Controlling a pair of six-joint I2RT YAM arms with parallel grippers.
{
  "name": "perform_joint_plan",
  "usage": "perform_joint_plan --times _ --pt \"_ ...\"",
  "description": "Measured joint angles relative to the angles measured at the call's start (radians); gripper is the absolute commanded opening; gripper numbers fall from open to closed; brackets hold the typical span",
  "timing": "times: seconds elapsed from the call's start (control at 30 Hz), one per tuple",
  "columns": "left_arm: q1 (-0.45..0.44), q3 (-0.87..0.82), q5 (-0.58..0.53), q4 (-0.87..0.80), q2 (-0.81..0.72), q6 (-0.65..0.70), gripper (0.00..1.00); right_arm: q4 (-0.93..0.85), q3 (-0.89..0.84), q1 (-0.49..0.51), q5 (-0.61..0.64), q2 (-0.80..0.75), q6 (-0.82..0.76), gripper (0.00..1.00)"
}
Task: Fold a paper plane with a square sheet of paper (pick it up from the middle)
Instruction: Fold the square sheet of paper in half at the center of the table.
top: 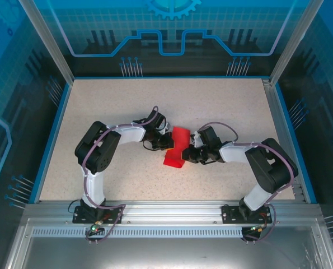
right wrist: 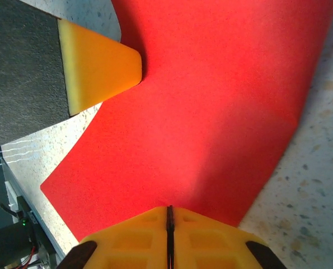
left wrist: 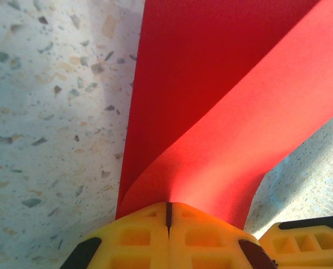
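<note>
Overhead light falls bright and even on the speckled beige tabletop [top: 211, 106], with little glare. Under the thin bright red sheet of paper [top: 180, 139] I see only a short soft shadow. My left wrist feed shows a grey shadow band left of that sheet. Close up, the sheet looks soft and grainy in both wrist feeds.

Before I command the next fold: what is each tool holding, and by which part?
The left tool pinches the red paper at its left edge; the right tool pinches its right edge.
</note>
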Motion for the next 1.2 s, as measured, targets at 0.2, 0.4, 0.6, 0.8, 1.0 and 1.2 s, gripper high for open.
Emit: perform_joint_plan --times 0.2,0.4,0.6,0.8,1.0,1.2 --pt "0.000 0.000 0.000 0.000 0.000 0.000 0.00 0.030 0.000 0.006 0.002 0.043 0.013 0.09" --pt "0.000 0.000 -0.001 0.000 0.000 0.003 0.00 0.042 0.000 0.003 -0.013 0.063 0.021 0.09" --pt "-0.001 0.000 -0.003 0.000 0.000 0.003 0.00 0.029 0.000 0.006 0.004 0.050 0.020 0.09" --pt "-0.001 0.000 -0.003 0.000 0.000 0.003 0.00 -0.021 0.005 0.027 0.022 -0.005 0.020 0.10" --pt "-0.001 0.000 -0.003 0.000 0.000 0.003 0.00 -0.021 0.012 0.054 0.023 -0.005 0.021 0.10" --pt "-0.001 0.000 -0.003 0.000 0.000 0.003 0.00 -0.012 0.000 0.059 0.031 0.034 0.028 0.09"
